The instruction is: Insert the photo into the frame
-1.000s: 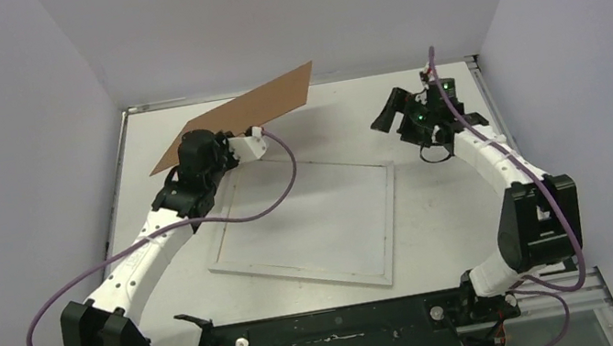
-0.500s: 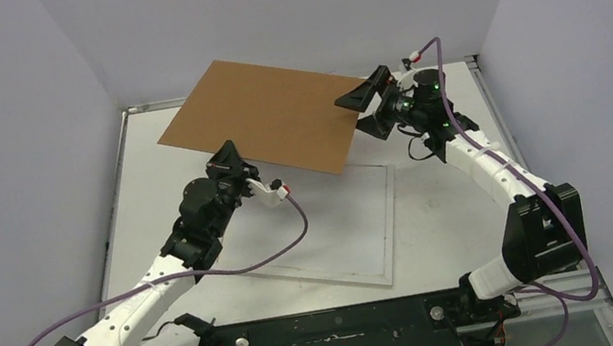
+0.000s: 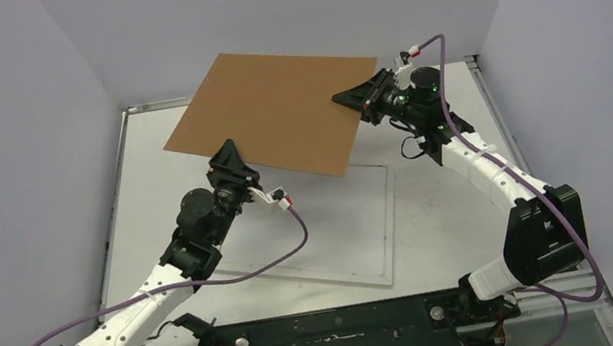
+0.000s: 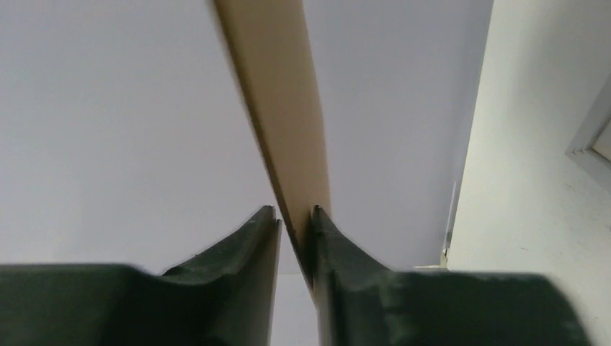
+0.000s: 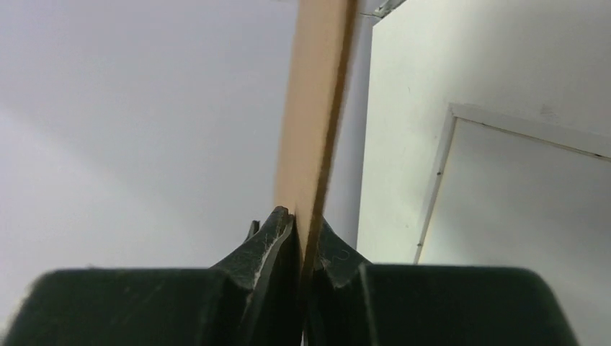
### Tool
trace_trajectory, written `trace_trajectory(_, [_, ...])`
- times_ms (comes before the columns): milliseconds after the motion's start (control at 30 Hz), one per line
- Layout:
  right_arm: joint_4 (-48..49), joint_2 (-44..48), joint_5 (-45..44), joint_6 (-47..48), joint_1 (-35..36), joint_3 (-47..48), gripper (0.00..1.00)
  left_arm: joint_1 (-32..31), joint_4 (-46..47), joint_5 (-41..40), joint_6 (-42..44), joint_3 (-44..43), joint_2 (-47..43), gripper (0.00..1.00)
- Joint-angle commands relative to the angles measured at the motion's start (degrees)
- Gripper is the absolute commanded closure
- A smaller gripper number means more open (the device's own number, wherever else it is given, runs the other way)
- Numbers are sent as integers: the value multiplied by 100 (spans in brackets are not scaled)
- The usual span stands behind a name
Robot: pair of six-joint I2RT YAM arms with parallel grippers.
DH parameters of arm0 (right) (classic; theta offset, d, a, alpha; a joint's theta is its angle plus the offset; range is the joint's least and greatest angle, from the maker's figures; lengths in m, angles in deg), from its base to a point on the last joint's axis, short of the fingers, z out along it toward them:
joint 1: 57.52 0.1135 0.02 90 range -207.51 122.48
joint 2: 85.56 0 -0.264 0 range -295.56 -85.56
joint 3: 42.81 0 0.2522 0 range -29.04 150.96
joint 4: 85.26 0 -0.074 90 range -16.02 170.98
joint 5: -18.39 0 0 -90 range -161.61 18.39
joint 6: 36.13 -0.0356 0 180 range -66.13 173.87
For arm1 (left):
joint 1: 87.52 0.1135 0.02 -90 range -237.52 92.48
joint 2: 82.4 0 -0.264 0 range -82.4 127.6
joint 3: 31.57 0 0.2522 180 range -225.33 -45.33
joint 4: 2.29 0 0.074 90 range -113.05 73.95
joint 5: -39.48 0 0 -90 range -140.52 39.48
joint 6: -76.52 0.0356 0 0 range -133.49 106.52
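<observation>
fingers [image 5: 270, 249] of right gripper [image 3: 348, 97] on board [image 3: 274, 108]

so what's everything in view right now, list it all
brown board: one, plain brown, held in the air over the far half of the table
frame: one, white border with clear middle, flat on the middle of the table, its far edge under the board
photo: none showing in any view
table: one, white
base plate: one, black, near edge
cables: purple, along each arm
arms: two, white and black, left and right
left fingers: black, opening around the board's near edge
right fingers: black, shut on the board's right edge
</observation>
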Motion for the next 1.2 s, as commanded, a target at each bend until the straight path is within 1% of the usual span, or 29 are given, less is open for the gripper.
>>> trace_trajectory(0, [342,277,-174,123,-24,237,95,-90,18,168,-311,-418,-306,57])
trace_trajectory(33, [309,305,-148,156,-85,284,95,-90,-332,181,-559,-565,-329,42])
trace_trajectory(67, [303,324,-87,172,-164,346,95,-86,-691,148,-890,-757,-333,29])
trace_trajectory(100, [299,342,-13,178,-276,403,95,-82,-1241,73,-1264,-1017,-310,21])
trace_trajectory(167, [300,405,124,160,-527,515,95,2,-2299,13,-2254,-1695,-191,16])
trace_trajectory(233, [237,466,291,170,-779,693,95,284,-3402,191,-3298,-2423,62,12])
trace_trajectory(333, [-360,564,473,523,-1094,1078,95,1075,-4745,991,-4565,-3362,410,8])
trace_trajectory(467, [-1412,739,795,1220,-1418,1390,95,2341,-6169,2054,-5719,-4308,1109,6])
trace_trajectory(533, [-1994,846,826,1558,-1447,1418,95,3003,-6712,2635,-6278,-4749,1595,6])
trace_trajectory(567, [-2183,923,850,1648,-1439,1369,95,3314,-6995,2946,-6412,-4985,1843,6])
trace_trajectory(667, [-2184,1238,1033,1534,-1434,937,95,4046,-7379,3437,-6733,-5266,2531,10])
trace_trajectory(700, [-2178,1358,1098,1480,-1438,814,95,4159,-7457,3582,-6766,-5315,2730,13])
trace_trajectory(833, [-2596,1676,1257,1496,-1398,567,95,4451,-7335,3871,-7084,-5278,3320,27])
trace_trajectory(933, [-2891,1883,1307,1547,-1333,384,95,4505,-7108,3929,-7250,-5120,3623,36])
trace_trajectory(1067, [-3009,2081,1388,1538,-1257,68,95,4524,-6988,4123,-7373,-4907,3908,48])
trace_trajectory(1100, [-3004,2122,1390,1532,-1215,-25,95,4524,-6937,4146,-7409,-4835,3960,51])
trace_trajectory(1167, [-2995,2166,1344,1590,-1098,-193,95,4524,-6827,4178,-7483,-4670,4047,53])
